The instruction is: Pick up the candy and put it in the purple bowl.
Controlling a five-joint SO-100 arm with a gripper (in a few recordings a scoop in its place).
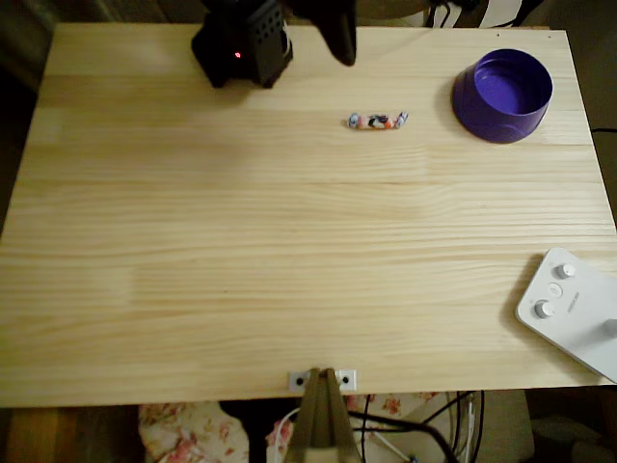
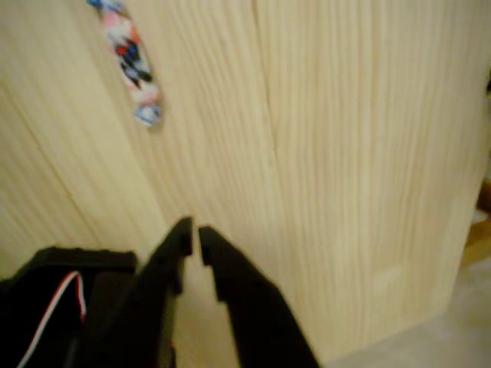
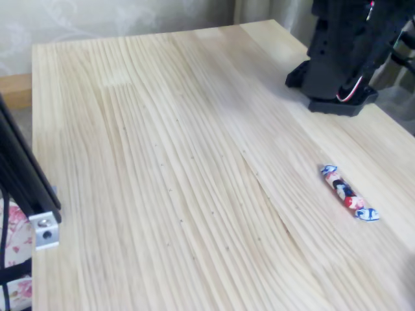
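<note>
Your arm is black, its base [image 1: 243, 43] seated at the far edge in the overhead view, a small red light glowing on the housing. From there the upper links reach out, and the gripper [image 1: 339, 39] hangs as a dark tapered shape beside the base. In the wrist view, your gripper [image 2: 193, 232] points away from the camera, its two black fingers [image 2: 173, 245] nearly meeting, a thin gap left at the tips and nothing held between them. Red and white wires [image 2: 57, 310] run along the wrist housing at lower left.
</note>
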